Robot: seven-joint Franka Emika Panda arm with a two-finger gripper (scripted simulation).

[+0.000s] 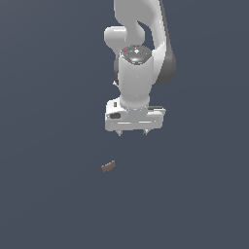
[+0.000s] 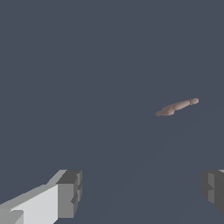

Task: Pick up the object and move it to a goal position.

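The object (image 1: 108, 166) is a tiny reddish-brown oblong peg lying flat on the dark grey floor. It also shows in the wrist view (image 2: 177, 106), stretched and slanted. My white gripper (image 1: 132, 133) hangs above the floor, up and to the exterior view's right of the peg, and apart from it. Its jaws stand wide apart and hold nothing. In the wrist view my gripper (image 2: 140, 192) shows as two grey fingertips (image 2: 69, 193) at the frame's edges, and the peg lies outside the gap between them.
The white arm (image 1: 138, 58) rises behind the gripper toward the top of the exterior view. The floor (image 1: 48, 194) is a plain dark grey surface with no other objects or marker in view.
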